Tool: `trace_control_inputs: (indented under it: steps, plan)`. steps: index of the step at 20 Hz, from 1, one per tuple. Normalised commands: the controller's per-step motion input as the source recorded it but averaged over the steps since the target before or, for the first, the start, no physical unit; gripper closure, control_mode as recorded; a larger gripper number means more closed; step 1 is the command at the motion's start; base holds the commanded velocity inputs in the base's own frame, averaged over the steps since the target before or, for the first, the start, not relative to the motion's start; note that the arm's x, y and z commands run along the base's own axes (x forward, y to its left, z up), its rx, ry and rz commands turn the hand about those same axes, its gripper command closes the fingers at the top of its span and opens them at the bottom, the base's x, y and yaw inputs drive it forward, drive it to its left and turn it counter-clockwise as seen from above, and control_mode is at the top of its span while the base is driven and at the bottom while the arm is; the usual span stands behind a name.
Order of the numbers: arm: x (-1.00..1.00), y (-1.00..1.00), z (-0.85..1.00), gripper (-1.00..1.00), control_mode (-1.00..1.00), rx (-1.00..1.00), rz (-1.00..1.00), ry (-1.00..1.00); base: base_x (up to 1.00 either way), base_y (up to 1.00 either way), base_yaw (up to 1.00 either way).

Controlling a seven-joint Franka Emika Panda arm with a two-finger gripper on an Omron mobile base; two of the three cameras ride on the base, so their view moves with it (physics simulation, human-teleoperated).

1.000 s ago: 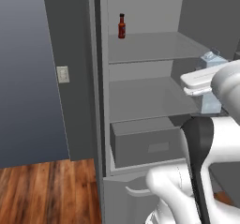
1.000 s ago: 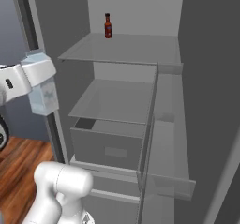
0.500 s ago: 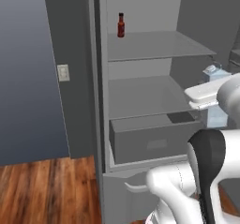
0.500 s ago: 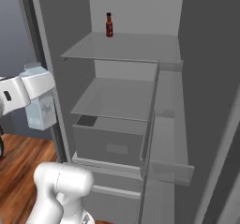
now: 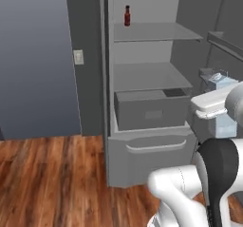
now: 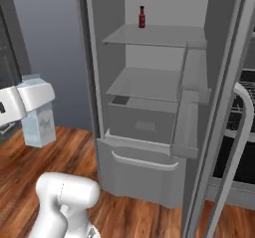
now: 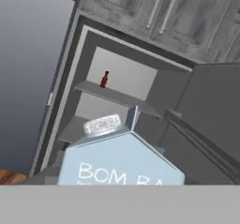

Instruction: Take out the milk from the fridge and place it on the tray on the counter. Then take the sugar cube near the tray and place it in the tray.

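- the tool [image 6: 35,113] is clamped on the milk carton [image 6: 41,125], holding it upright in the air, outside the fridge [image 6: 149,107] and well above the wooden floor [image 6: 30,167].
- in the left base view the milk carton [image 5: 223,105] sits at the right edge, in front of the open fridge [image 5: 147,79], with the white hand across its middle.
- the hand view looks over the carton's pale blue gabled top [image 7: 119,160] toward the fridge interior.
- a dark red bottle [image 5: 127,15] stands on the top shelf [image 5: 152,31], well apart from the carton.
- a grey drawer box [image 5: 152,109] sits low inside the fridge.
- the fridge door [image 6: 219,107] stands open at the right of the right base view.
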Motion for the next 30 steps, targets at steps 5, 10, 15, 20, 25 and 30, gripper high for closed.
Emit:
trace_control_inputs:
  steps: [5,10,15,20,25,30]
  plan:
    - [0.00,0.00,0.00,1.00,1.00,0.00,0.00,0.00,-1.00,0.64,0.20]
    - [0.00,0.00,0.00,1.00,1.00,0.00,0.00,0.00,-0.30,0.68,0.82]
    - [0.00,0.00,0.00,1.00,1.00,0.00,0.00,0.00,0.00,0.03,1.00]
    - [0.00,0.00,0.00,1.00,1.00,0.00,0.00,0.00,0.00,0.00,1.00]
    - [0.00,0.00,0.00,1.00,1.00,0.00,0.00,0.00,0.00,0.11,1.00]
    - [0.00,0.00,0.00,1.00,1.00,0.00,0.00,0.00,0.23,0.67,0.74]
